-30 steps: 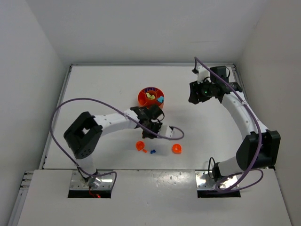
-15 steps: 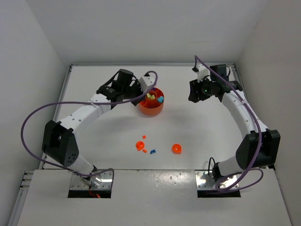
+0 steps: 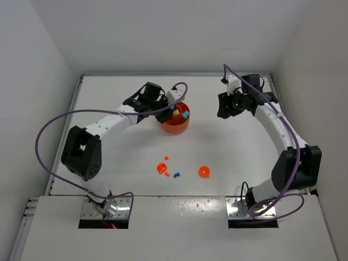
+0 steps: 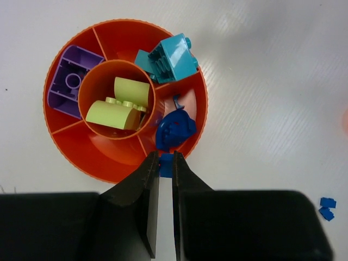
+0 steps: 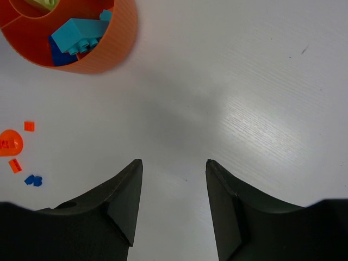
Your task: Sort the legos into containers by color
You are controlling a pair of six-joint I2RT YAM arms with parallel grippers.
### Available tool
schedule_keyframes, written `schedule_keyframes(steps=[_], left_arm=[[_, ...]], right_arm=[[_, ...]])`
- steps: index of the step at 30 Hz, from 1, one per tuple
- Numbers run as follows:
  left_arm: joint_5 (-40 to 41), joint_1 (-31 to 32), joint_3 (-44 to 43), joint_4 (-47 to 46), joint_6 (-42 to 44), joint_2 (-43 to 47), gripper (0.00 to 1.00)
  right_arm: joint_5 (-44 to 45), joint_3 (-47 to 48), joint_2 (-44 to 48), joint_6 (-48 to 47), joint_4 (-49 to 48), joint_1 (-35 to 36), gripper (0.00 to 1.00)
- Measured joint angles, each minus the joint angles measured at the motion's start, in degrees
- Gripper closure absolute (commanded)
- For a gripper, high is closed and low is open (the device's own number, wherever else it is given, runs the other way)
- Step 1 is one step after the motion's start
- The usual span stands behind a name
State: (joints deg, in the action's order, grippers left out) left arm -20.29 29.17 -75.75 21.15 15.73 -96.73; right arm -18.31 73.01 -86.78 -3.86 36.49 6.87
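**Sorting well along: a blue brick held at the dish rim**

The left hand [image 4: 165, 159] hangs over the near rim of the dish [image 4: 81, 163], its fingers nearly closed on a small blue brick [image 4: 166, 166]. Just ahead of the fingertips a larger blue piece [image 4: 175, 129] lies in a compartment. Beyond it are a cyan brick [image 4: 168, 57], lime bricks [image 4: 119, 106] in the centre cup and, to the hand's left, a purple brick [image 4: 70, 81]. Four colours look housed, and the held brick seems one release from joining them.

Left on the desk, well behind the left hand, are round orange pieces [image 3: 162, 168], orange bits [image 3: 166, 157] and blue bits [image 3: 176, 175]. The right hand [image 5: 174, 162] is wide open and empty, with the dish ahead to its left.

A second ago the left hand was down among those loose pieces. Half a second ago it had reached the dish, and since then mainly its elbow has swung inward. The right arm has barely moved.
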Motion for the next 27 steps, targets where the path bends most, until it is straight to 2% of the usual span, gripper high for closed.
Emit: schedule_keyframes(steps=[8, 12, 16, 27], left_arm=[[0.8, 1.0, -1.0, -2.2, -0.2, -3.1, 0.88], [1.2, 1.3, -1.7, -2.4, -0.2, -4.3, 0.71], [1.8, 1.4, -2.1, -3.0, -0.3, -4.6, 0.61], [2.8, 2.4, -3.8, -3.3, -0.9, -4.3, 0.62]], right_arm=[[0.0, 0.0, -0.8, 0.0, 0.0, 0.0, 0.49], [0.0, 0.0, -1.1, 0.0, 0.0, 0.0, 0.49], [0.0, 0.0, -1.1, 0.0, 0.0, 0.0, 0.49], [0.0, 0.0, -1.4, 0.0, 0.0, 0.0, 0.49]])
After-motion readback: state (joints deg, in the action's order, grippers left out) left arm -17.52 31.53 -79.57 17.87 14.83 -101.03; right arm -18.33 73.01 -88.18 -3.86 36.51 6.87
